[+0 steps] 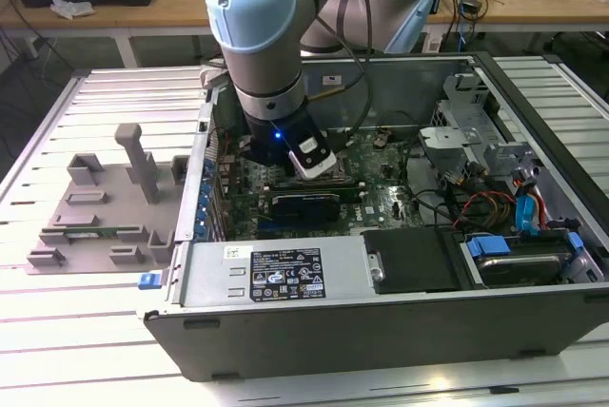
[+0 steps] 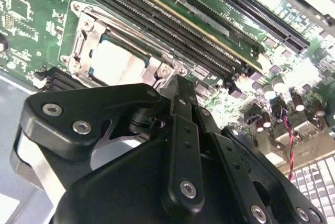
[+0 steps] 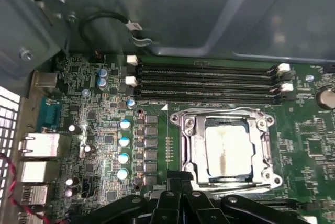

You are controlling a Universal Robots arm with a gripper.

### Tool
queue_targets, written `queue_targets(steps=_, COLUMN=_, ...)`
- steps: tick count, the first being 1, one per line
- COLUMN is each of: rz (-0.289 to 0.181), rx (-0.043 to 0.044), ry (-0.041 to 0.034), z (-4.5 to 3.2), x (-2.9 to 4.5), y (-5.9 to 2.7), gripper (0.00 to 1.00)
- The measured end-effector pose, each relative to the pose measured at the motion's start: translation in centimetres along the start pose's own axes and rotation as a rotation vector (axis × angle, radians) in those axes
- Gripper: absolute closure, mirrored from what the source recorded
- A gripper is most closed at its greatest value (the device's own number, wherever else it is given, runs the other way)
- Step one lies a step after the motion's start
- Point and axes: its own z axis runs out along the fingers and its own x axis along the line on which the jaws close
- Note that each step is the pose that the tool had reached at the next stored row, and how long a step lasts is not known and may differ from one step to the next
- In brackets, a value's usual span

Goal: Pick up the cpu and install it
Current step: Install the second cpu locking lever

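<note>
Gripper (image 2: pixel 178 85) sits low inside the open PC case (image 1: pixel 381 326), just above the motherboard (image 3: pixel 104 130). In the exterior view the arm's wrist (image 1: pixel 276 112) blocks the gripper tips and the socket. In the second wrist view the black linkage converges to a narrow point with nothing visible between the tips, so it reads as closed and empty; in the first wrist view the tips (image 3: pixel 180 182) are cut off by the frame edge.

The cpu (image 3: pixel 227 148) lies flat in the socket frame (image 3: pixel 183 145): square, dull silver top with a streaky sheen, pale rim, framed by bright stamped metal with screws at the corners. In the second wrist view the cpu (image 2: pixel 118 62) is partly hidden behind the gripper body; the tips are just beside the socket's edge, contact not discernible.

Long black memory slots (image 3: pixel 209 85) with white latches run alongside the socket, close to it. A row of round capacitors (image 3: pixel 124 148) sits on its other side. The case wall (image 3: pixel 172 9), grey sheet metal, rises just past the slots.

Outside the case, a grey moulded fixture (image 1: pixel 105 207) rests on the ribbed metal tabletop (image 1: pixel 57 331), well apart from the arm.
</note>
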Motion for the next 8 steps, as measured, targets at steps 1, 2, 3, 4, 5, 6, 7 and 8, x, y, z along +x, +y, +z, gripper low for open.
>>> queue_targets(steps=1, rz=0.000, rx=0.0005, ry=0.0000, z=-0.20, x=-0.02, y=0.06, gripper=0.89)
queue_targets(steps=2, rz=0.000, rx=0.0026, ry=0.0001, z=-0.32, x=-0.05, y=0.09, gripper=0.89)
queue_targets(steps=3, rz=-0.002, rx=0.0208, ry=0.0006, z=-0.51, x=-0.11, y=0.15, gripper=0.89)
queue_targets(steps=4, rz=-0.004, rx=0.0477, ry=0.0017, z=-0.61, x=-0.22, y=0.17, gripper=0.89)
queue_targets(steps=5, rz=-0.004, rx=0.0735, ry=0.0020, z=-0.61, x=-0.42, y=0.19, gripper=0.89)
queue_targets(steps=6, rz=-0.003, rx=0.0777, ry=0.0017, z=-0.58, x=-0.69, y=0.20, gripper=0.89)
queue_targets(steps=7, rz=-0.001, rx=0.0790, ry=0.0015, z=-0.52, x=-1.17, y=0.21, gripper=0.89)
queue_targets(steps=8, rz=-0.001, rx=0.0801, ry=0.0013, z=-0.45, x=-1.77, y=0.22, gripper=0.89)
